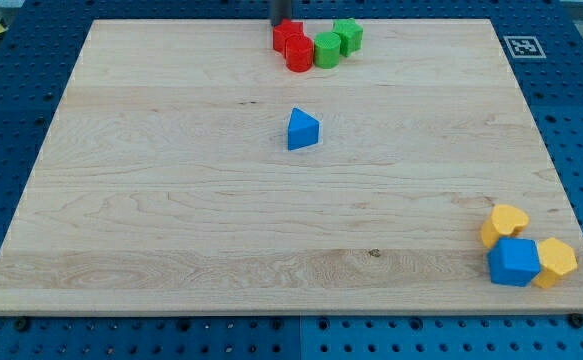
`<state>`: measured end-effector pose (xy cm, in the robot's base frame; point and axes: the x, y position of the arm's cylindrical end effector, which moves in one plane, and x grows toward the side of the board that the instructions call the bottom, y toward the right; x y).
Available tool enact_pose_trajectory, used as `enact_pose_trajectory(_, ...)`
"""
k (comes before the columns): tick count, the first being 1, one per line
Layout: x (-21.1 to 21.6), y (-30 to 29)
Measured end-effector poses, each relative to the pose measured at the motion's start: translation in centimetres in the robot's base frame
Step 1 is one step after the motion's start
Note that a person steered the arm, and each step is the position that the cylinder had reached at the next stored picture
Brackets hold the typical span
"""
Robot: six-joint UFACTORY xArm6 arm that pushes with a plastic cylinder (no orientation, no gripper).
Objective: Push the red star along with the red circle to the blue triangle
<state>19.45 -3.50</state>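
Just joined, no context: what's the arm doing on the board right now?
The rod's tip is at the view's top edge, just behind the red star block, which touches the red circle block. Two green blocks sit against them on the right. The blue triangle block lies apart, further down the wooden board, so the push is not done.

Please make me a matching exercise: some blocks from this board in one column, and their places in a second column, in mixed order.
Blocks:
1. blue triangle
2. red blocks
3. blue block
4. my tip

Places:
a. the view's bottom right corner, between yellow blocks
b. near the board's middle, alone
c. at the top edge, just above the red blocks
d. top centre, touching green blocks

Pairs: 1-b, 2-d, 3-a, 4-c
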Motion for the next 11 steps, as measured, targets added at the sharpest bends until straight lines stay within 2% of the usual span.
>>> enact_pose_trajectory(2,0.4,0.2)
enact_pose_trajectory(3,2.1,0.2)
enact_pose_trajectory(4,2.9,1.2)
enact_pose_trajectory(5,2.9,4.6)
enact_pose_trajectory(7,3.3,5.2)
enact_pose_trajectory(11,10.7,5.0)
